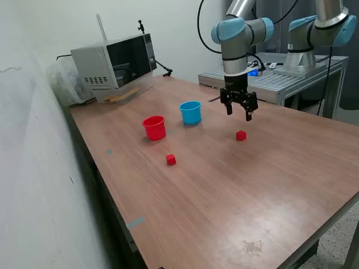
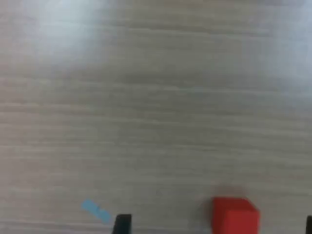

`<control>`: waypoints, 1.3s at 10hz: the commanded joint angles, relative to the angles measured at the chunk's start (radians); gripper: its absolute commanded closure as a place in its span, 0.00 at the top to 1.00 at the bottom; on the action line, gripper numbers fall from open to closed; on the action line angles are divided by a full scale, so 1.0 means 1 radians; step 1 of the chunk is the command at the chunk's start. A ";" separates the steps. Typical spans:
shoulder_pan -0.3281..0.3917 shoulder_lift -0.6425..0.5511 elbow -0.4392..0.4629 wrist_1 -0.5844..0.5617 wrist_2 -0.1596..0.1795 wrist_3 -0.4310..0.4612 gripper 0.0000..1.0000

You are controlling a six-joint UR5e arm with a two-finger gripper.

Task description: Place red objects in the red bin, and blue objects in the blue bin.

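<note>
The gripper [image 1: 239, 114] is held above the table [image 1: 224, 190], fingers spread and empty, over a red cube [image 1: 241, 135] right of centre.

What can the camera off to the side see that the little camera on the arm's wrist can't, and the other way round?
Only the exterior view shows the red cup, the blue cup, a second red cube, the microwave and the open tool hanging above the table. Only the wrist view shows a small blue mark on the wood up close. Both show the red cube near the tool, lying on the table.
</note>
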 commanded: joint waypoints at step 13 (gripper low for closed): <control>0.028 0.035 0.044 -0.166 0.060 0.023 1.00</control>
